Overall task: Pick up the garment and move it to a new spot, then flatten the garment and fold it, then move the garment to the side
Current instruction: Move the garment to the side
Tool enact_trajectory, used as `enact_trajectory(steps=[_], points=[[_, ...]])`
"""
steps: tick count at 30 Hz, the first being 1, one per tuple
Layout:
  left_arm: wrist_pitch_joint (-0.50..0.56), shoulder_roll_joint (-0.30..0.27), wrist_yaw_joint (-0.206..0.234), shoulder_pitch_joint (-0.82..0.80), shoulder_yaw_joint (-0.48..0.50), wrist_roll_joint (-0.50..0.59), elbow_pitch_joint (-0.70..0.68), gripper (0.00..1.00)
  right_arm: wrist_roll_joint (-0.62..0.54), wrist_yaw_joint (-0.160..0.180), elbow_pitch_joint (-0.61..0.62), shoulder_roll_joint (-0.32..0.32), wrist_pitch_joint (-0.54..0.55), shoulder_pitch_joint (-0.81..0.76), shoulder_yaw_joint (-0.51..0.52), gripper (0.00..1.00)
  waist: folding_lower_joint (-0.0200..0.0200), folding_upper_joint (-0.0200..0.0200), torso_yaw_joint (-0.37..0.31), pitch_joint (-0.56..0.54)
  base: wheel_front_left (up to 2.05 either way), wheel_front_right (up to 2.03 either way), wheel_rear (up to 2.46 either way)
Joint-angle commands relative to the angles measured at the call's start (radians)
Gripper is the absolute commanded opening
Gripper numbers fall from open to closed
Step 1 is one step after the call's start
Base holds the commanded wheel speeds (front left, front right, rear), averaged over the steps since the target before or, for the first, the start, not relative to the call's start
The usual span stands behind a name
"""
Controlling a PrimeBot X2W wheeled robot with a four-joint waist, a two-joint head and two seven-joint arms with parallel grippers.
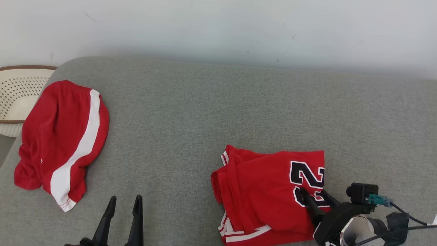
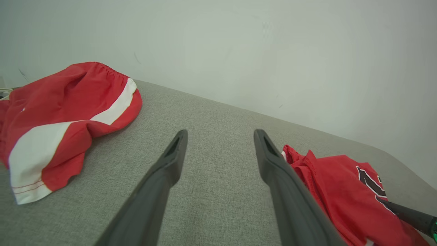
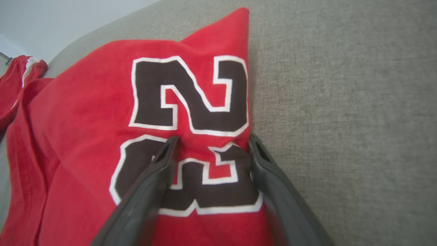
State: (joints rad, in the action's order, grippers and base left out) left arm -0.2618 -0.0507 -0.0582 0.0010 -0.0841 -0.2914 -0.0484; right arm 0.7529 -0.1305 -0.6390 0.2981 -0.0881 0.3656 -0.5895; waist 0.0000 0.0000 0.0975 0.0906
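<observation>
Jersey (image 1: pixel 269 194) lies folded on the couch (image 1: pixel 205 112) at five o'clock. The right gripper (image 1: pixel 313 191) rests on its number, fingers apart. Left gripper (image 1: pixel 126 197), also spread, hovers at seven; shorts (image 1: pixel 65 136) at nine.

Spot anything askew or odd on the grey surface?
The folded jersey is uneven: its left edge bunches in loose layers. The red shorts lie crumpled, unfolded, by the left edge of the grey surface.
</observation>
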Motion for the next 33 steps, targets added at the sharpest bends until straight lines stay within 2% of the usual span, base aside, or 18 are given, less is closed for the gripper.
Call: enact_trajectory(steps=[1, 2, 3, 4, 13, 26, 33], points=[[-0.004, 0.0, 0.003, 0.015, 0.001, -0.007, -0.001, 1.0, 0.029, 0.0, -0.006, 0.003, 0.023, 0.002, -0.027, 1.0, 0.0, 0.0, 0.005, 0.0, 0.0, 0.0, 0.0], [-0.004, 0.0, 0.002, 0.017, 0.003, -0.007, -0.002, 1.0, 0.047, 0.0, -0.003, 0.008, 0.032, 0.003, -0.044, 1.0, 0.0, 0.0, 0.006, 0.001, 0.0, 0.0, 0.0], [-0.004, 0.0, 0.001, 0.018, 0.005, -0.008, -0.003, 1.0, 0.061, 0.0, 0.001, 0.015, 0.03, 0.006, -0.058, 0.47, 0.0, 0.0, 0.007, 0.001, 0.0, 0.0, 0.0], [-0.004, 0.0, 0.0, 0.019, 0.008, -0.008, -0.004, 1.0, 0.075, 0.0, 0.004, 0.022, 0.026, 0.012, -0.07, 0.0, 0.0, 0.0, 0.008, 0.002, 0.0, 0.0, 0.0], [-0.004, 0.0, 0.006, 0.012, 0.012, -0.01, -0.01, 1.0, 0.138, 0.0, 0.007, 0.086, -0.008, 0.097, -0.145, 0.0, 0.0, 0.0, -0.005, 0.015, 0.0, 0.0, 0.0], [-0.004, 0.0, 0.0, -0.031, 0.01, -0.007, -0.028, 1.0, 0.091, 0.0, -0.098, 0.18, -0.094, 0.394, -0.161, 0.0, 0.0, 0.0, -0.01, 0.102, 0.0, 0.0, 0.0], [-0.004, 0.0, -0.001, -0.068, 0.018, 0.006, -0.055, 1.0, 0.071, 0.0, -0.143, 0.242, -0.093, 0.533, -0.169, 0.0, 0.0, 0.0, -0.025, 0.171, 0.0, 0.0, 0.0]])
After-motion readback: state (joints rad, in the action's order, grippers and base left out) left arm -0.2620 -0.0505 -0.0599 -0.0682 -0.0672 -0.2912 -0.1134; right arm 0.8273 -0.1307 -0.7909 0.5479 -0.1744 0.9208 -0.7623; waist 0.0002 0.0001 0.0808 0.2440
